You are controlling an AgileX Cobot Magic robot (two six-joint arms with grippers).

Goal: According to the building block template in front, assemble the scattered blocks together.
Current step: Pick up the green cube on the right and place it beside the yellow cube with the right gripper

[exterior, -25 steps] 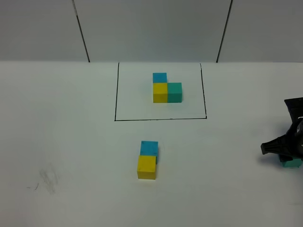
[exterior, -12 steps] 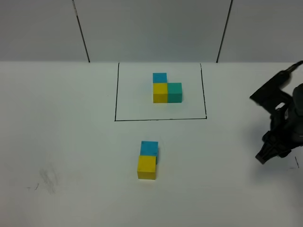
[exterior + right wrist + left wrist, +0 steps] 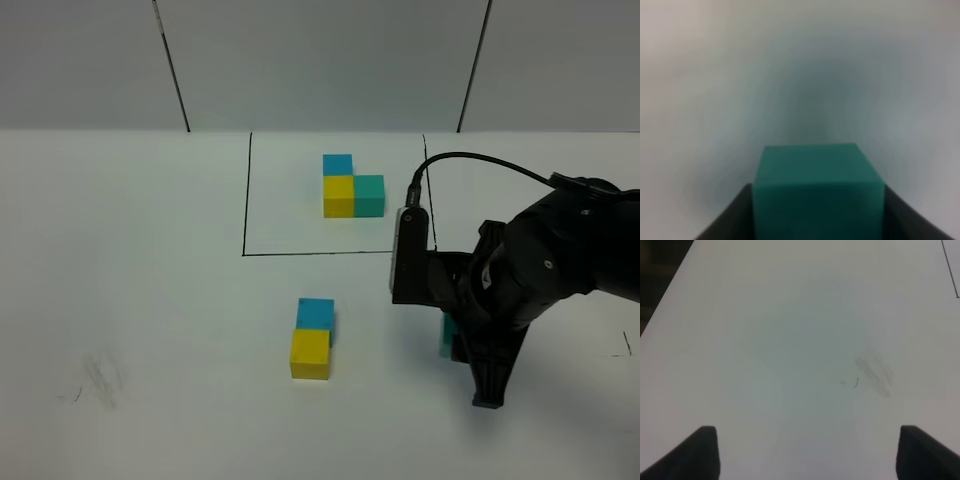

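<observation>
The template (image 3: 352,187) is a blue, yellow and teal L inside a black drawn rectangle at the back centre. A loose sky-blue cube (image 3: 315,314) touches the far side of a loose yellow cube (image 3: 310,354) at front centre. My right gripper (image 3: 452,337) is shut on the teal-green cube (image 3: 817,192), held above the table to the right of that pair; only a sliver of teal (image 3: 446,334) shows under the arm in the high view. My left gripper (image 3: 805,452) is open and empty over bare table; it is out of the high view.
The white table (image 3: 150,300) has a faint smudge (image 3: 100,378) at front left, also seen in the left wrist view (image 3: 872,372). The right arm's black body (image 3: 540,265) and cable stand over the table's right side.
My right arm has swung from the far right edge toward the centre, carrying the teal-green cube off the table. The blue and yellow cubes have not moved.
</observation>
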